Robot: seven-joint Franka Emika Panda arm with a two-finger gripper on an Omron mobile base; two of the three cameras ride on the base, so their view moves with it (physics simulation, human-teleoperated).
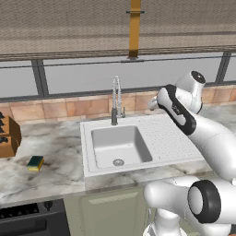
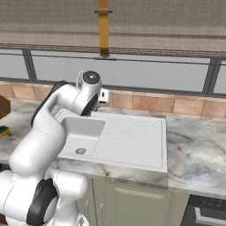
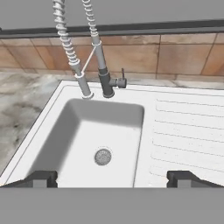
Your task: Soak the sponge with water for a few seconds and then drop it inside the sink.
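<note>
The sponge (image 1: 35,162), yellow with a dark green top, lies on the marble counter left of the sink (image 1: 103,138); it also peeks in at the left edge of the right base view (image 2: 3,131). My gripper (image 3: 113,179) hovers above the sink (image 3: 78,131), looking down at the drain (image 3: 103,156). It is open wide, with nothing between its fingertips (image 3: 41,178). The hand (image 2: 103,96) sits over the basin of the sink (image 2: 75,126), well to the right of the sponge. No water runs from the faucet (image 3: 103,65).
A spring-neck faucet (image 1: 115,99) stands at the back rim, close in front of the hand. The dotted drainboard (image 1: 168,138) joins the basin on the right. A brown knife block (image 1: 7,136) sits at the far left. A stove (image 1: 23,216) borders the counter's left end.
</note>
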